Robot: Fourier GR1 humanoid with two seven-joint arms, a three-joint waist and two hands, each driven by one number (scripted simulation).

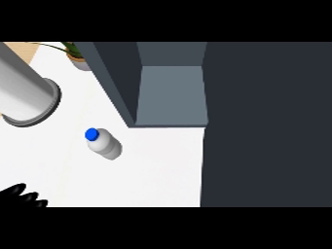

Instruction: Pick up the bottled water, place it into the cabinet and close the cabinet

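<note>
Bottle stands upright on the white surface, left of centre in the frame, blue cap up. Nothing touches it. Not picked up yet, by the look of it.

Cabinet sits at upper centre, door swung open, grey interior showing, nothing visible inside. Bottle is just below and left of the opening, near but apart from it.

Left hand shows only as black fingers at the lower left corner, pointing up and to the right, well apart from the bottle. They look relaxed and hold nothing. Right hand is not in the frame.

A grey cylinder lies across the upper left. A potted plant sits at the top edge beside the cabinet.

Judgement: task at its start. Grasp, placing inside, and closing the door all remain.
</note>
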